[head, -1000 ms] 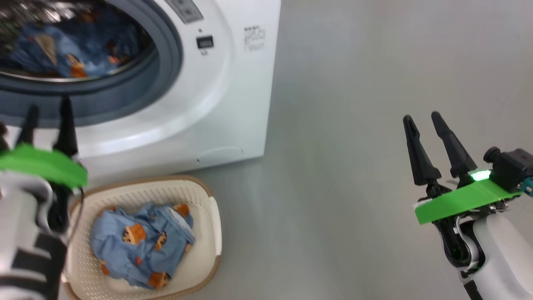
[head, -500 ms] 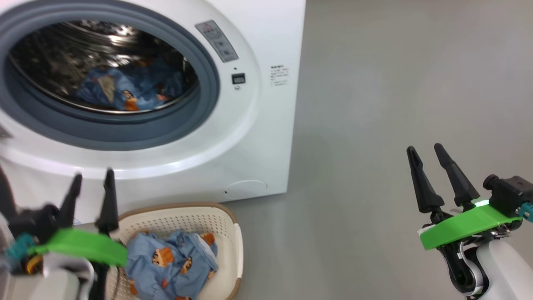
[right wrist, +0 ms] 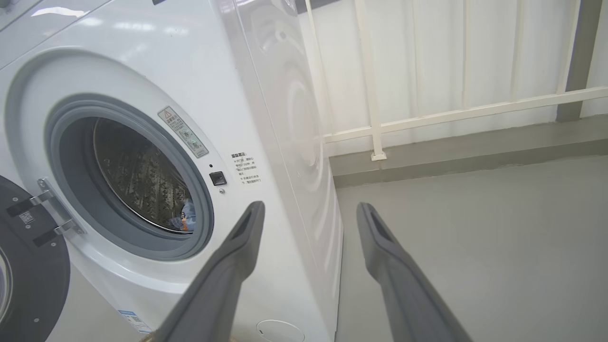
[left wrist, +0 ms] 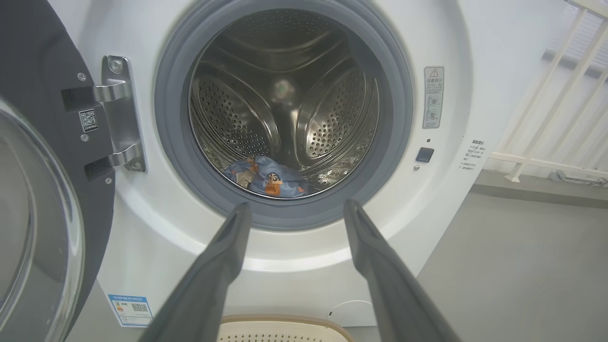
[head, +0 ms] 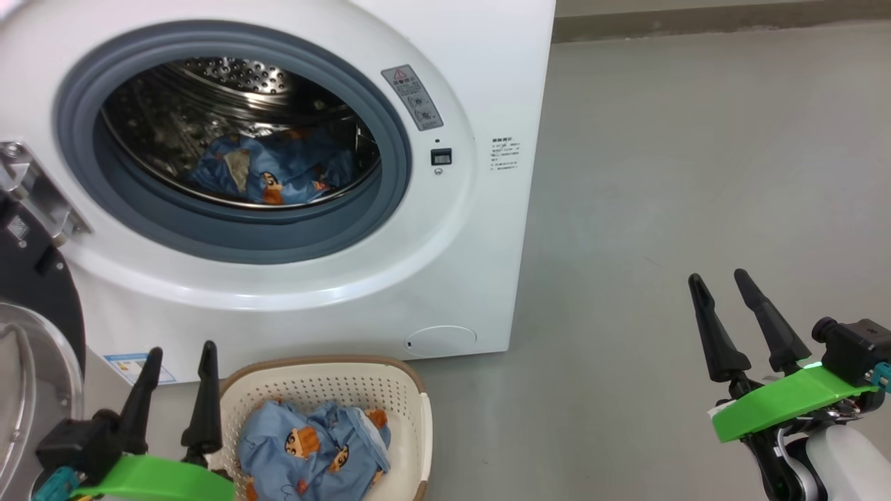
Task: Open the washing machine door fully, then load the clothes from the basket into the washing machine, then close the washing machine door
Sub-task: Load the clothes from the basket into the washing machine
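As view rises, washing machine door [head: 35, 348] appears

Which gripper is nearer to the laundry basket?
Left. The left gripper hovers at the left rim of the laundry basket; the right gripper is far off to its right, over the floor.

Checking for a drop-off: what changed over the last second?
Mainly the head camera tilted up. The left gripper drew back from the washing machine to beside the basket. Nothing was grasped or released; its jaws and the right gripper's stay open, empty. Clothes in the drum and basket, and the open door, are unchanged.
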Available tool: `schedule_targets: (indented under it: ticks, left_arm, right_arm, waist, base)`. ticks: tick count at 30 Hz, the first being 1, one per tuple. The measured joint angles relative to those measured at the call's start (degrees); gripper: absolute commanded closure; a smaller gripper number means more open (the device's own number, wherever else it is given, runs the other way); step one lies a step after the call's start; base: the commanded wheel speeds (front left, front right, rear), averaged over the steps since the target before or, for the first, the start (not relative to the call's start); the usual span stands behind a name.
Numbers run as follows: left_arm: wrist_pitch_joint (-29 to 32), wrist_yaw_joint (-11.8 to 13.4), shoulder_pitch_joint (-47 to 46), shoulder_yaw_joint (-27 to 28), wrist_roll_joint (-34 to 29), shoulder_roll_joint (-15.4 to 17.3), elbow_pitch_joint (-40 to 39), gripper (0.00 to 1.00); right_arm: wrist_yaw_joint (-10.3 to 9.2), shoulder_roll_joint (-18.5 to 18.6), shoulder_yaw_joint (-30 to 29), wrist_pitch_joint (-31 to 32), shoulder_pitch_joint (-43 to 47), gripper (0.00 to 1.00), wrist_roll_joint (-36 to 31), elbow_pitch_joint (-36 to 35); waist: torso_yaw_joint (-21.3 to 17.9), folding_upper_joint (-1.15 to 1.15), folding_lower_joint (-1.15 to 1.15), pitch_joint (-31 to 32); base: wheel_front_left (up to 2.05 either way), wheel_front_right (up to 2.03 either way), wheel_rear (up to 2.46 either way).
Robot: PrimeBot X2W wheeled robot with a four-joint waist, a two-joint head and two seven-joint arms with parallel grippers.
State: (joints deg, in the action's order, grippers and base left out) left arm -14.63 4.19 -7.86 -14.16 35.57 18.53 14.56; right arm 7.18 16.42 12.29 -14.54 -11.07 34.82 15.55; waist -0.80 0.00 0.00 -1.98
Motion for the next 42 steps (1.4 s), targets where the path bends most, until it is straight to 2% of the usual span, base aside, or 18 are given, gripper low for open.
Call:
schedule_targets:
  ticks: [28,42]
  left_arm:
    - [0.00,0.47,2.19,1.18,-0.38,-1.85,-2.09,0.00]
    - [1.11,0.42,1.92,0.10,-0.38,-2.45,0.87,0.00]
  right_arm:
    - [0.00,0.94,0.68,0.00,-0.07,0.00,-0.67,0.73]
    - [0.00,1.36,0.92,0.00,-0.20,0.00,-0.67,1.48]
  waist:
    - [-0.16,0.00,0.00,-0.72]
    - [-0.78,0.00,0.00,-2.85]
  base:
    - [0.00,0.00,0.00]
    - [0.00,0.00,0.00]
